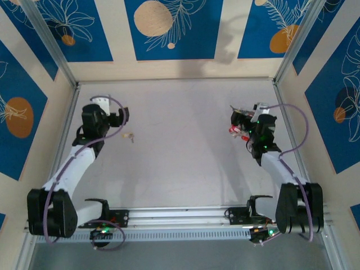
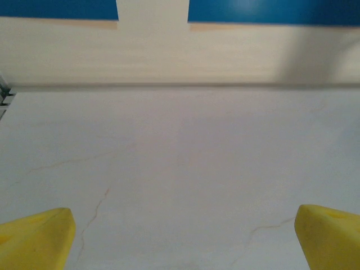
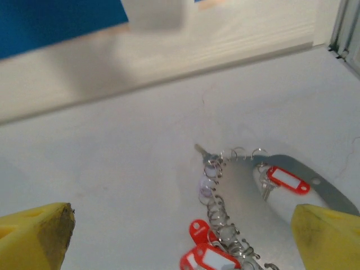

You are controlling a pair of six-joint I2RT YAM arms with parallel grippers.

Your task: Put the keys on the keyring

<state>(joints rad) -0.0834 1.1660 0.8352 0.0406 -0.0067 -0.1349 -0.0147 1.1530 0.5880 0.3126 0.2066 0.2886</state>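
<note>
Overhead, the keyring [image 1: 238, 130] lies on the table [image 1: 180, 163] at the right, just under the head of the right arm [image 1: 277, 164]. Red specks show on it, but the detail is too small to read. One loose key [image 1: 131, 136] lies well apart at the left, just beside the left arm [image 1: 73, 160]. Judgement: that key is not yet on the ring, so the task is unfinished.

Left wrist view: the left fingers [image 2: 35, 239] stand wide apart over bare table, gripping nothing.

Right wrist view: the right fingers [image 3: 34, 236] likewise stand wide apart and empty, with the keyring on the table between and just beyond them. It is a thin flat grey hoop, cut off at the right and lower edges. Three red tags [image 3: 287, 180] with white windows and a string of small wire rings [image 3: 222, 216] sit along it. A silvery key [image 3: 263, 188] lies beside one tag. Whether the hoop is open for loading cannot be told.
</note>
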